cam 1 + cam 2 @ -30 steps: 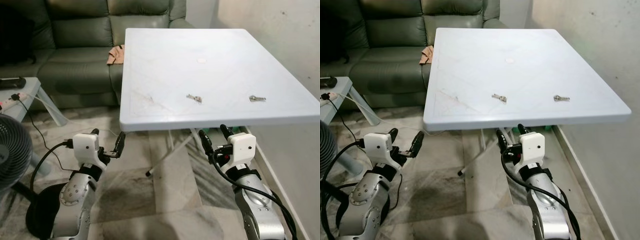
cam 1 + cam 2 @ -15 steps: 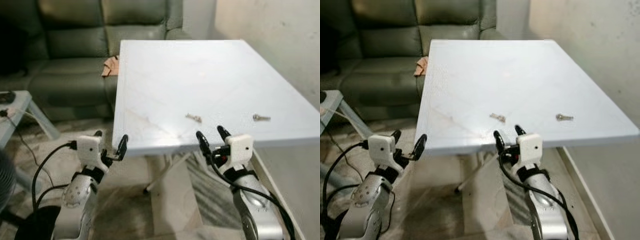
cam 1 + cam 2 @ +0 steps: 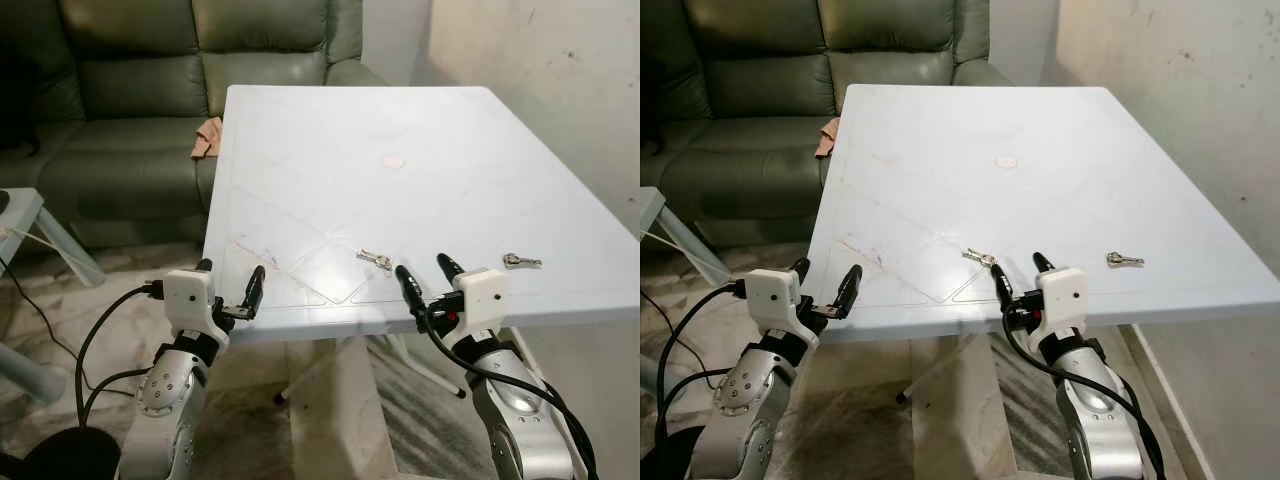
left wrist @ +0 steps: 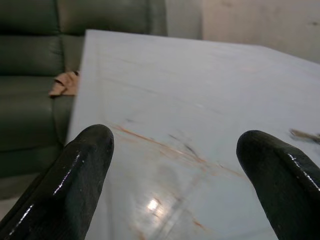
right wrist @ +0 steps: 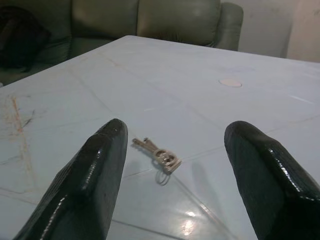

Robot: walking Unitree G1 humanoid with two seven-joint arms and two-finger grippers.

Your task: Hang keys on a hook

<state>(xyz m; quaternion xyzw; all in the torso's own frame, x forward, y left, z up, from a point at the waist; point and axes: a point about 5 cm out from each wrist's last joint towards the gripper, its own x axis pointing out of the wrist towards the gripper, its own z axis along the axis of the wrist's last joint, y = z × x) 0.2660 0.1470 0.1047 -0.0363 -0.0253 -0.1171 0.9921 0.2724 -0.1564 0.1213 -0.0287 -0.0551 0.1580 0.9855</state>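
Two sets of keys lie on the white table (image 3: 330, 130). One bunch of keys (image 3: 375, 260) (image 5: 158, 155) rests near the front edge, just beyond my open right gripper (image 3: 428, 279), which hovers at the table's edge. A second key (image 3: 522, 261) lies to the right, near the table's right front corner. My left gripper (image 3: 232, 287) is open at the table's front left edge, with nothing between its fingers (image 4: 75, 175).
A small round pale pink disc (image 3: 393, 161) sits mid-table. A green sofa (image 3: 130, 90) stands behind and left, with a tan cloth (image 3: 207, 138) on its seat. A wall (image 3: 560, 90) runs along the right. A cable (image 3: 60, 340) crosses the marble floor at left.
The camera has come closer to the table. Both grippers now sit at the table's front edge, the right one nearer the keys.
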